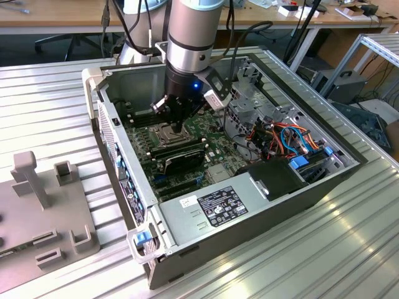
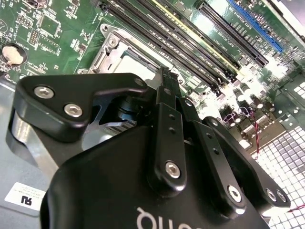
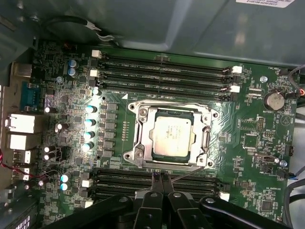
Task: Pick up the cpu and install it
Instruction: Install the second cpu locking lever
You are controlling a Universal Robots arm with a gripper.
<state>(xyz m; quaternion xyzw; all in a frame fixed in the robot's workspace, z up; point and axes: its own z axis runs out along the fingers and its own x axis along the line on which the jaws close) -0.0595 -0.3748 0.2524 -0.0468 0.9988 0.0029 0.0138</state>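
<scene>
silver-grey metal marks the cpu [image 3: 171,137], which lies flat inside the socket [image 3: 206,143] at the centre of the first wrist view, level with the metal rim around it and not visibly tilted. the socket sits on the green motherboard [image 3: 248,129], with dark memory slots [image 3: 162,71] running above it in that frame and a second bank of slots [image 3: 119,179] below it. a row of pale-topped capacitors [image 3: 89,126] stands to the frame's left of the socket.

the gripper [image 3: 160,177] appears at the lower centre of the first wrist view. its two black fingers are pressed together with no gap showing, and nothing is held between them. the tips lie at the lower edge of the socket frame, beside the chip rather than over it; contact with the frame cannot be confirmed. in the second wrist view the gripper [image 2: 166,76] shows the same closed tips just before the socket's pale metal frame [image 2: 112,50].

in the exterior view the gripper [image 1: 179,128] reaches down into the open computer case [image 1: 249,205], which lies on a ribbed metal table [image 1: 56,106]; a grey fixture [image 1: 37,205] sits at the frame's lower left.

judgement: the chip appears already placed, so the work in hand is around the seating. done well, this calls for the chip to remain flat and square in its recess, with any force kept vertical and light, and with the fingers clear of the memory slots close below.
</scene>
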